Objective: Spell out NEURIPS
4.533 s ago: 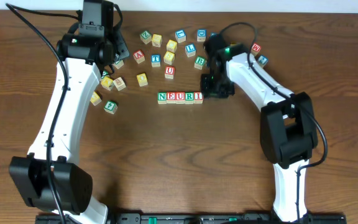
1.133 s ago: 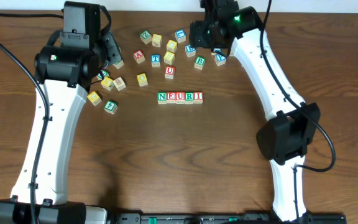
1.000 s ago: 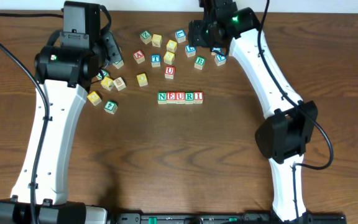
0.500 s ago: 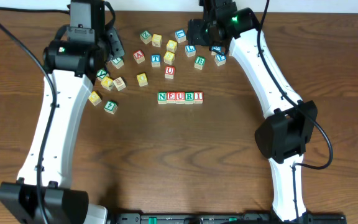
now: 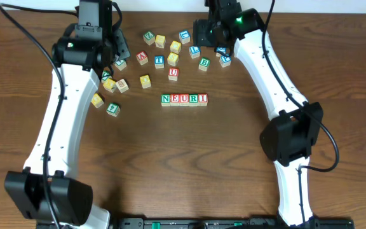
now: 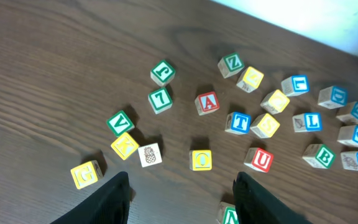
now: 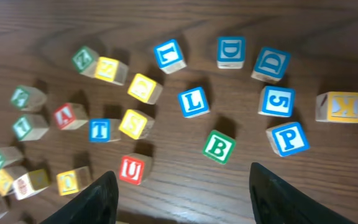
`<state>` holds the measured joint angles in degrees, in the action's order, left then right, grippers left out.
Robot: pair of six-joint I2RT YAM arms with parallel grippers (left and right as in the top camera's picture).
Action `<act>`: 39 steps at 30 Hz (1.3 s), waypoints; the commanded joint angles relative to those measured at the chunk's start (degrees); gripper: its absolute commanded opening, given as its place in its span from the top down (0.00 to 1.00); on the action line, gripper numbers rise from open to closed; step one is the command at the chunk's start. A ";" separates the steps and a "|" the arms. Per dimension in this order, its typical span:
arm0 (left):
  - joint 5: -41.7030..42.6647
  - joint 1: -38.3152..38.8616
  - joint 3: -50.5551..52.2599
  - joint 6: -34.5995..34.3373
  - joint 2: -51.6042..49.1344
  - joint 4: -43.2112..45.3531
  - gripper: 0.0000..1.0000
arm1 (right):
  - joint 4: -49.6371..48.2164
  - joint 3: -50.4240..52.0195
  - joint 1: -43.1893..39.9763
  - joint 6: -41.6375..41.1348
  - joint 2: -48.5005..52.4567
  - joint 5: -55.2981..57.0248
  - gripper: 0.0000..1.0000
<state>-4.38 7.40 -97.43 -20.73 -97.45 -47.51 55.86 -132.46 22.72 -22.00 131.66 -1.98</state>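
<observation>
A row of cubes reading N, E, U, R, I (image 5: 184, 98) lies mid-table; its green N (image 6: 229, 215) shows at the bottom edge of the left wrist view. A blue P cube (image 7: 288, 139) (image 5: 225, 61) lies loose beside a green B cube (image 7: 219, 147). My right gripper (image 7: 184, 180) (image 5: 207, 33) hovers open over the back cluster, nothing between its fingers. Over the left group of cubes my left gripper (image 6: 182, 186) (image 5: 115, 51) is open and empty too. A spare red U (image 7: 132, 169) lies near the right gripper's left finger.
Loose cubes crowd the back of the table: red A (image 6: 207, 103), blue T (image 6: 237, 122), two blue L cubes (image 7: 193, 102), blue D (image 7: 230, 50), blue 5 (image 7: 276, 101), yellow K (image 7: 339, 107), yellow G (image 6: 86, 175), green 7 (image 6: 160, 99) and several yellow-faced ones.
The right gripper left the row's right end for the back cluster, then held nearly still. Over the last second the left arm shifted back and a little right. No cube moved.
</observation>
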 commanded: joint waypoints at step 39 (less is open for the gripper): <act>0.28 -0.09 -0.26 0.76 -1.31 0.09 0.47 | -0.17 0.61 -7.74 24.24 10.86 1.36 0.49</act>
<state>-4.38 7.40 -97.43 -20.71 -98.32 -47.48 55.86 -132.33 14.85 1.08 140.42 -0.25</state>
